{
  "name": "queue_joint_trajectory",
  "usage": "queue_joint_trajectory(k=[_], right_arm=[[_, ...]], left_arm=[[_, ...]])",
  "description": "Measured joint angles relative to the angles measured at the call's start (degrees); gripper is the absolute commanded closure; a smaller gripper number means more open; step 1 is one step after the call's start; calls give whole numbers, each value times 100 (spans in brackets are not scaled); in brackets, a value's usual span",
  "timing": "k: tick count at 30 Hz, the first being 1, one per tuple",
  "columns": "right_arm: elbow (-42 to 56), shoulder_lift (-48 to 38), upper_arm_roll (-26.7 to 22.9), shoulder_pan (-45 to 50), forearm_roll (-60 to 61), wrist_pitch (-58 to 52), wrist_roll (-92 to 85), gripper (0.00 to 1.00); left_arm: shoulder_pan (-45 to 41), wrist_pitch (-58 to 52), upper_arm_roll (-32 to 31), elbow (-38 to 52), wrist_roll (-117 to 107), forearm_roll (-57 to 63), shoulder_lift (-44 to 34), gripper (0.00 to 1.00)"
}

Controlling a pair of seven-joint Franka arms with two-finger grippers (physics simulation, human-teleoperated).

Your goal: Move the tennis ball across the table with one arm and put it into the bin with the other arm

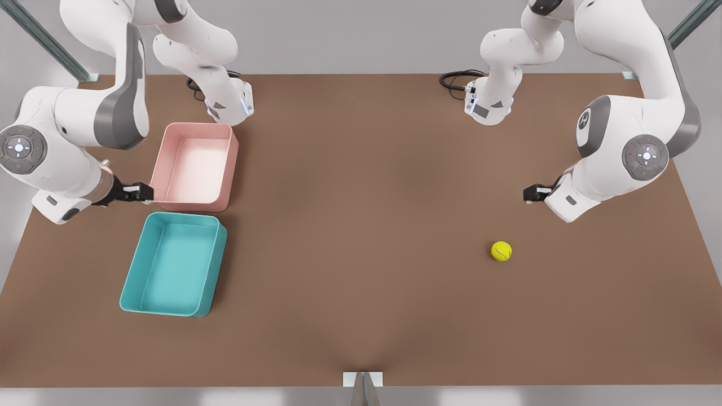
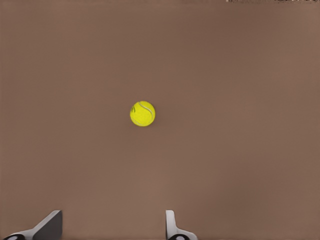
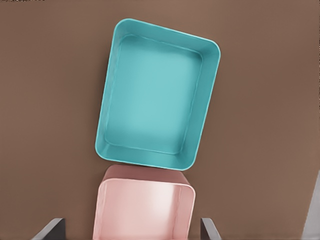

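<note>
Ahead of my left fingers (image 2: pixel 112 227), released: ball (image 2: pixel 142 113) on desk (image 2: pixel 240 75). Light, fuzzy, rolls; pinch across middle. Right fingers (image 3: pixel 132 231) released, waiting over bin (image 3: pixel 207 100).

Pink tray (image 1: pixel 194 167) on front view's left, upright, empty; black cables (image 1: pixel 454 80) at far edge.

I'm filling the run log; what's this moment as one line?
tennis ball: on table, untouched | left pincer: open, near ball | right pincer: open, by bin | bin: empty
</note>
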Motion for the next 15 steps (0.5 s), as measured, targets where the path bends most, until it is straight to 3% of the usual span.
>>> queue_joint_trajectory(k=[5, 6, 7, 10, 15], right_arm=[[24, 145, -21, 112, -34, 29, 66, 0], [38, 187, -19, 144, -35, 34, 77, 0], [47, 222, -17, 169, -42, 50, 88, 0], [65, 308, -29, 187, -44, 168, 120, 0], [51, 312, -41, 169, 227, 391, 161, 0]], left_arm=[[28, 52, -7, 100, -47, 10, 303, 0], [43, 107, -12, 170, -51, 20, 497, 46], [45, 164, -16, 299, -23, 36, 789, 79], [111, 663, -5, 532, 379, 437, 1728, 79], [293, 1407, 10, 274, 1643, 609, 2169, 79]])
